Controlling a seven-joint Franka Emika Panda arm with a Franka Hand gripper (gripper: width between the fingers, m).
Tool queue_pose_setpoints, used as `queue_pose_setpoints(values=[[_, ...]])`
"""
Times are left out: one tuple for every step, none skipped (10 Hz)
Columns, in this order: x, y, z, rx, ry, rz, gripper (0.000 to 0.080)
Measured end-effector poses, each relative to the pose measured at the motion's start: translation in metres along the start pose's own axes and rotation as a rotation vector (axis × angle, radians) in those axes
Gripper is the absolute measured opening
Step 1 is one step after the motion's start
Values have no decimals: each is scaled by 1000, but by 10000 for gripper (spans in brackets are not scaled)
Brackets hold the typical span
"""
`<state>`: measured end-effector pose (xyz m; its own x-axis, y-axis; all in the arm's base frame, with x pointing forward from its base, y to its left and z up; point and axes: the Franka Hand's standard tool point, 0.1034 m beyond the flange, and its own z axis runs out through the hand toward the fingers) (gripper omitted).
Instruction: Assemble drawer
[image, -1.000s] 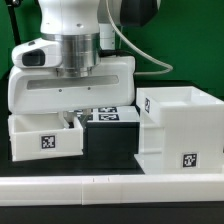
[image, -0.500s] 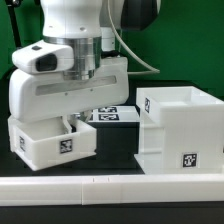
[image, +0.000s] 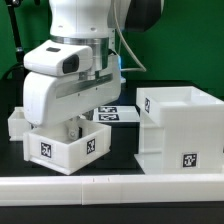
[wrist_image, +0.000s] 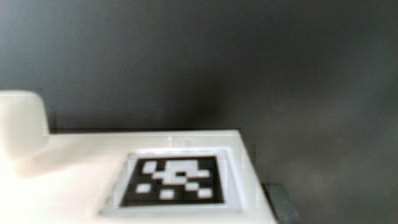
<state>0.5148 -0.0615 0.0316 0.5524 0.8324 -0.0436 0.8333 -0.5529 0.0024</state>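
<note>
Gripper (image: 76, 126) pinched tight on a small white plastic tray (image: 66, 152), near the tall white box housing (image: 180, 130) on the exterior view's right, second white tray (image: 20, 122) behind, both seen only there, wrist view shows the held tray's white wall with a black-and-white square tag (wrist_image: 175, 180) up close.

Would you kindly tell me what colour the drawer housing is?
The drawer housing is white, clearest in the exterior view.
</note>
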Motion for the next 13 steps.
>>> queue_pose_setpoints(values=[[-1,0,1,-3,-3,-76,42],[0,0,4,-7,-5,-152,42],[3,-2,5,-8,-14,-261,42],[8,-5,5,-9,-23,-345,42],[9,-6,6,-8,-28,-395,42],[6,-5,6,-8,-33,-466,42],[3,-4,6,-8,-38,-519,42],[3,-3,7,-8,-41,-541,42],[2,-3,7,-8,-41,-541,42],[6,-3,8,-7,-39,-561,42],[15,-4,9,-9,-35,-573,42],[23,-3,8,-2,-33,-583,42],[29,-1,9,6,-34,-575,42]])
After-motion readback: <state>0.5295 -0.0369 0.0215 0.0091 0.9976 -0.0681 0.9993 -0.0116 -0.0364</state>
